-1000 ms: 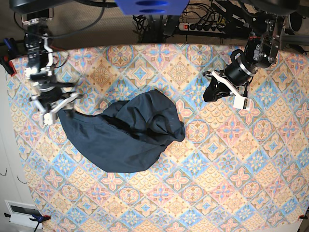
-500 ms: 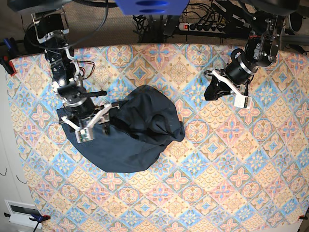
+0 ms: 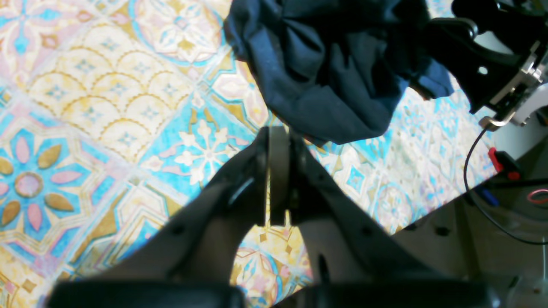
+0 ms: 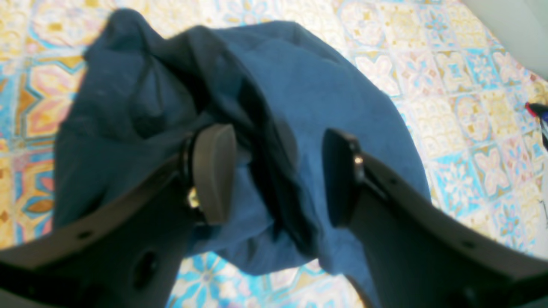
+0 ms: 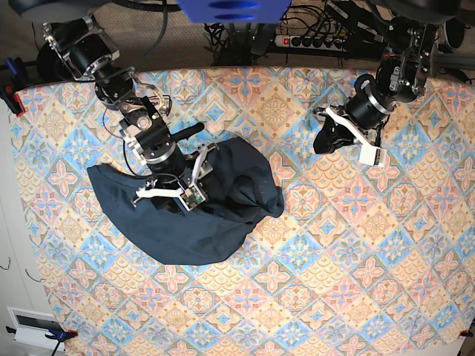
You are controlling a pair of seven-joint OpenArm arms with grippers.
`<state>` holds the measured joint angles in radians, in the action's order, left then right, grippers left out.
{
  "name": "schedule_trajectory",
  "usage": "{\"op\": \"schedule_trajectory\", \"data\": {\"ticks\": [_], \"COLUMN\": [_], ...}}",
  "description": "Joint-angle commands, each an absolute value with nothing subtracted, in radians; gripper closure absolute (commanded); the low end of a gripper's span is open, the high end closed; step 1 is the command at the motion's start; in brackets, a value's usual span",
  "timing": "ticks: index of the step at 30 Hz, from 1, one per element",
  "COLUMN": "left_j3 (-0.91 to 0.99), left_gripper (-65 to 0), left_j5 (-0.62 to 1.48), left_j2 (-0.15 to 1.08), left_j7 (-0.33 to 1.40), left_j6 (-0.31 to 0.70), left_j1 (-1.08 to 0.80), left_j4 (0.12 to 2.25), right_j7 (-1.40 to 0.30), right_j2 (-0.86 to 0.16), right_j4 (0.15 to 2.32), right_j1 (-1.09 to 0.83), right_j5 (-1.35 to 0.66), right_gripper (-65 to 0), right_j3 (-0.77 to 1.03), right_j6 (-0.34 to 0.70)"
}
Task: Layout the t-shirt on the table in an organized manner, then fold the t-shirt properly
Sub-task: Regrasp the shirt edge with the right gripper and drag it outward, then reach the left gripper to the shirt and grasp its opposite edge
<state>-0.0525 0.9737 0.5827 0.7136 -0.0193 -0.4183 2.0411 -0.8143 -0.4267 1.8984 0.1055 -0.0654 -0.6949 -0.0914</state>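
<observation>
A: What are the grippers doing?

B: The right gripper (image 4: 274,175) is hanging over the middle of the t-shirt (image 5: 200,208), its fingers apart with bunched folds showing between them; whether a pad is touching cloth, I cannot tell. The left gripper (image 3: 276,171) is sitting at the upper right of the base view with its fingers pressed together on nothing, over bare table (image 5: 356,259), well apart from the shirt.

A: Anything lying around or blocking?

B: A power strip (image 5: 312,41) and cables are lying past the table's left edge. The right arm is covering part of the shirt's upper side.

A: How is the shirt lying?

B: It is sitting crumpled left of centre, its long axis running from left to right, the left end flat and pointed, the right end heaped.
</observation>
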Motion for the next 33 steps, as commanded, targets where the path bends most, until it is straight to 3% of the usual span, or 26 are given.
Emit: {"op": "schedule_trajectory", "data": {"ticks": [1,7,9,15,20,24,33], "left_j3": [-0.047,-0.047,-0.047,-0.044,-0.038,-0.039,-0.047], "left_gripper": [0.0,0.0,0.0,0.0,0.0,0.0,0.0], "left_j5": [0.983,0.983,0.983,0.98,0.98,0.983,1.024], "left_j2": [0.595,0.595,0.595,0.595,0.595,0.595,0.593], "left_j7": [0.694,0.694,0.694,0.694,0.69,0.688,0.688], "left_j6": [-0.008,-0.008,-0.008,-0.008,-0.008,-0.008,-0.008], "left_j1": [-0.415,-0.415,-0.415,-0.409,-0.395,-0.363,-0.268], "left_j4": [2.055,2.055,2.055,2.055,2.055,2.037,1.926], "right_j7": [-0.791,-0.789,-0.782,-0.777,-0.777,-0.753,-0.616], "right_j2": [-0.432,-0.432,-0.432,-0.432,-0.443,-0.542,-0.582], "right_j4": [1.9,1.821,1.801,1.824,1.991,2.0,1.997], "right_j1": [0.137,0.173,0.177,0.177,0.166,0.021,-0.216], "right_j5": [-0.054,-0.054,-0.054,-0.051,-0.051,-0.051,-0.058], "right_gripper": [-31.6,-30.8,-27.5,0.0,-0.6,-0.6,-0.5], "right_j3": [-0.696,-0.702,-0.702,-0.69,-0.588,-0.444,-0.065], "right_j6": [-0.101,-0.101,-0.101,-0.101,-0.101,-0.101,-0.101]}}
